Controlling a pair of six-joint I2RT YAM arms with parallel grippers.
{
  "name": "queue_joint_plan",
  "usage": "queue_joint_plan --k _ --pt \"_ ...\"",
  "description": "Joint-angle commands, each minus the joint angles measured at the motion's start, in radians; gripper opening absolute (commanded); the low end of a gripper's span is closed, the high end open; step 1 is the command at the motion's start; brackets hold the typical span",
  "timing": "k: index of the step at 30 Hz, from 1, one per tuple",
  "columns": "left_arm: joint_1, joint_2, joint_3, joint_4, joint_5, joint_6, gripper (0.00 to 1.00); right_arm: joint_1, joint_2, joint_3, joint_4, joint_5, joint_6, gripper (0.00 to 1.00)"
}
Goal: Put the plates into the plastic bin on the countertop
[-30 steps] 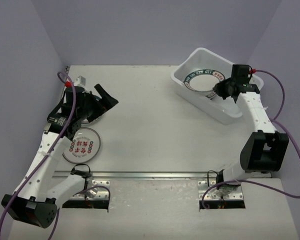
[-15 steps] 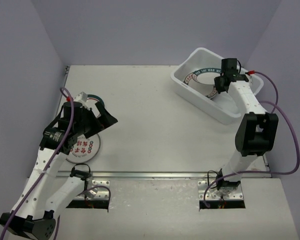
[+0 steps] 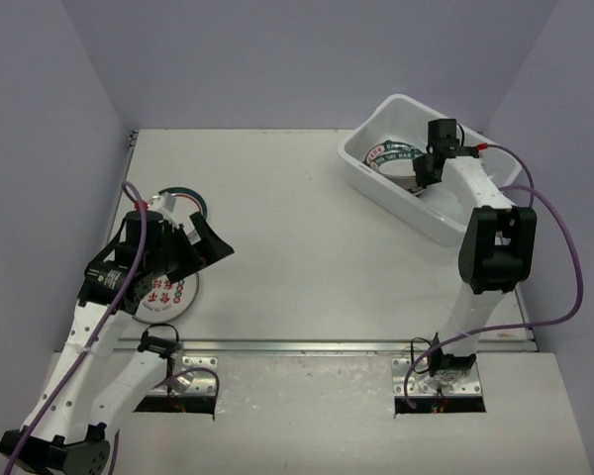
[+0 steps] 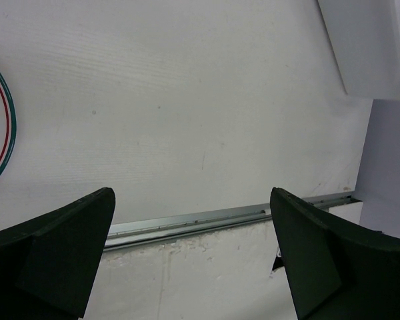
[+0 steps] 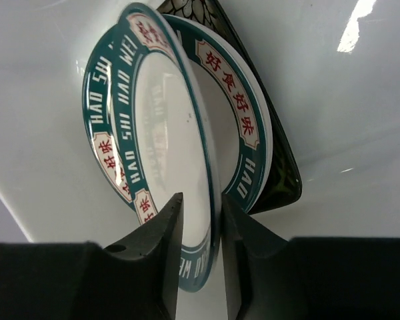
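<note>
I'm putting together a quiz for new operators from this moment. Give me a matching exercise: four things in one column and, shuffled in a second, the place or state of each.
Things
1. left gripper
2. right gripper
3. black square plate
4. red-lettered plate

Places or states
A. in the plastic bin, behind the teal-rimmed plate
B. on the countertop, at its left side
C. wide open, holding nothing
D. straddling the teal-rimmed plate's edge

Pairs: 1-C, 2-D, 3-A, 4-B
</note>
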Motion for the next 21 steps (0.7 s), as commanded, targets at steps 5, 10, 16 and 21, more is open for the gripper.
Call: queue_joint_plan --k 5,10,16,21 --pt "0.0 -0.023 -0.062 0.008 -0.012 0.034 1.0 0.003 0.059 0.227 -0.173 -0.133 -0.134 0.85" --pt "0.0 0.048 -0.063 0.045 -0.033 0.053 1.0 0.005 0.067 0.299 -0.318 -0.163 -0.22 0.99" --pt "0.0 0.132 -0.029 0.082 -0.041 0.075 1.0 0.004 0.048 0.343 -0.357 -0.283 -0.334 0.99" --pt "0.0 0.166 0.061 0.052 -0.138 0.082 1.0 0.122 -0.091 0.333 -0.156 -0.328 -0.551 0.99"
